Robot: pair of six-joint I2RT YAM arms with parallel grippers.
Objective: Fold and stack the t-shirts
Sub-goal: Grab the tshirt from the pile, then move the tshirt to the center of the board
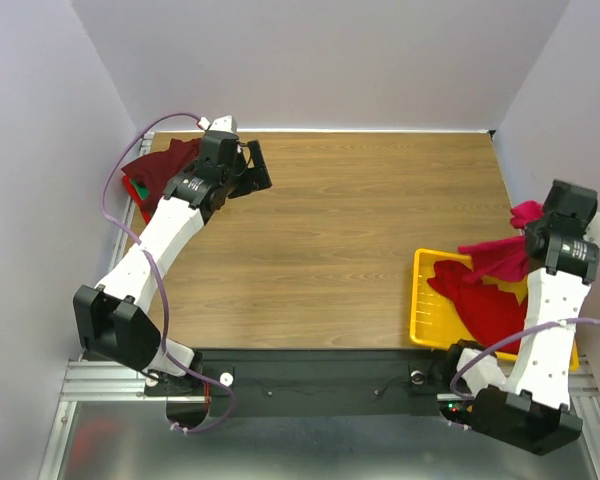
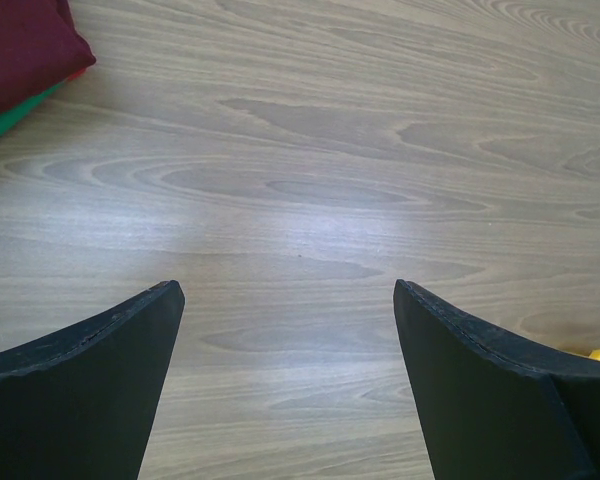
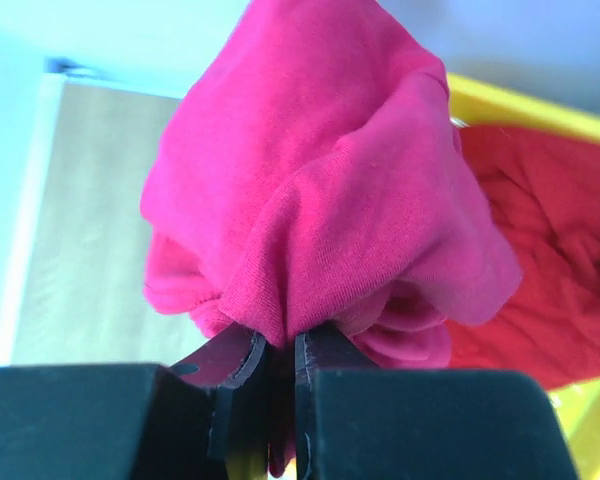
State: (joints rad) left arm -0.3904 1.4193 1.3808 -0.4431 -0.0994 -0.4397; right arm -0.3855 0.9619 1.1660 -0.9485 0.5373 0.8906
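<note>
My right gripper is shut on a bunched bright pink t-shirt and holds it lifted above the yellow tray; in the top view the gripper is at the right edge and the shirt hangs from it. Red t-shirts lie in the tray. A stack of folded t-shirts, dark maroon over green, sits at the far left corner; its edge shows in the left wrist view. My left gripper is open and empty over bare wood, right of that stack.
The yellow slotted tray stands at the near right of the wooden table. Grey walls close in the back and both sides. A purple cable loops by the left arm.
</note>
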